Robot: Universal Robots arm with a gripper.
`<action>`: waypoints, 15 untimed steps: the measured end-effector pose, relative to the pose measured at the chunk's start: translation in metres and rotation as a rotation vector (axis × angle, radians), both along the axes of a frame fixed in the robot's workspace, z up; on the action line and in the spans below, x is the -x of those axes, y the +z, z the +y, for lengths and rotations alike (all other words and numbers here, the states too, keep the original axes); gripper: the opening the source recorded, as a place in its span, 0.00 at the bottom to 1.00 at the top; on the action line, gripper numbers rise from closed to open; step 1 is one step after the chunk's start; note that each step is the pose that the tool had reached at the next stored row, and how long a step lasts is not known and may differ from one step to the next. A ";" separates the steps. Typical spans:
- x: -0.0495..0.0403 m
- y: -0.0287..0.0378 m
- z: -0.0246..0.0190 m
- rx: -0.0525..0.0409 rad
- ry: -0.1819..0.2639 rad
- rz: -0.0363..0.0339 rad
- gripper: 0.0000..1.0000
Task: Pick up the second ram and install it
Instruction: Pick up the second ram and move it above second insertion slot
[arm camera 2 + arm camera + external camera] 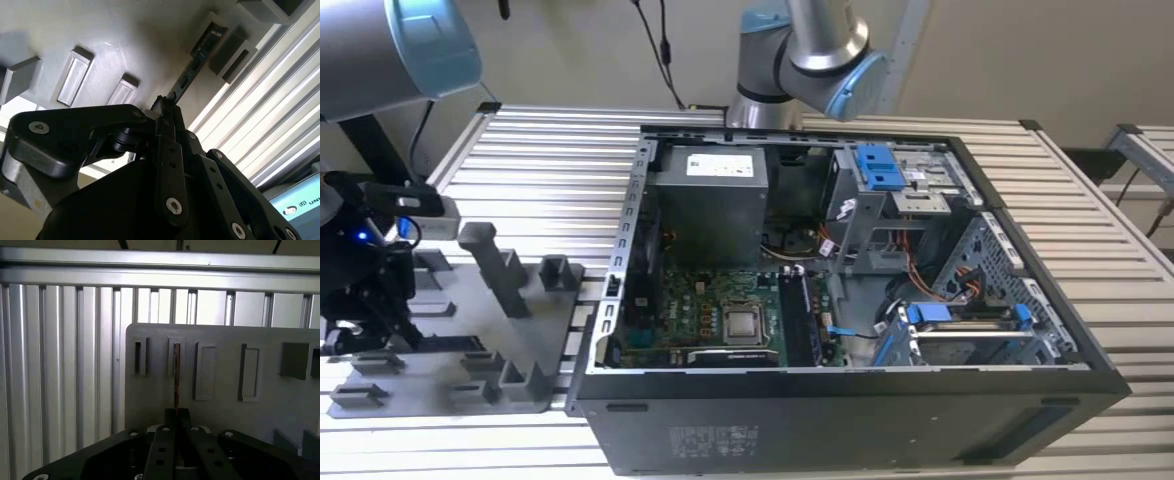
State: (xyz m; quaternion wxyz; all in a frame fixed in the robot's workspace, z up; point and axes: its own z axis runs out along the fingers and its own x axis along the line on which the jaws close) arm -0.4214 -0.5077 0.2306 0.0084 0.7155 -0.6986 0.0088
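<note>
The second ram [176,371] stands on its thin edge in a slot of the grey holder plate [225,410]. In the second wrist view the second ram [197,55] is a long dark strip with a pale label at its far end, standing in the holder plate [130,35]. My gripper [177,416] sits around the middle of the stick, its black fingers [169,112] pressed together on it. In the exterior view my gripper [374,325] hangs low over the holder plate [534,345] at the exterior view's left.
An open computer case [1067,370] lies to the right of the plate in the exterior view, with its motherboard [707,320] exposed. Upright grey posts [496,268] rise from the plate beside my gripper. A second robot arm's base [801,60] stands behind the case. The table is ribbed aluminium [60,365].
</note>
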 end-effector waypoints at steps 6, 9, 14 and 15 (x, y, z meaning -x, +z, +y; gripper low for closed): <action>-0.0002 0.0060 -0.0001 0.0000 0.000 0.0000 0.14; -0.0002 0.0100 -0.0001 0.0000 0.000 -0.0001 0.14; -0.0001 0.0162 -0.0001 0.0000 0.000 0.0000 0.14; -0.0001 0.0173 -0.0001 0.0000 0.000 0.0000 0.14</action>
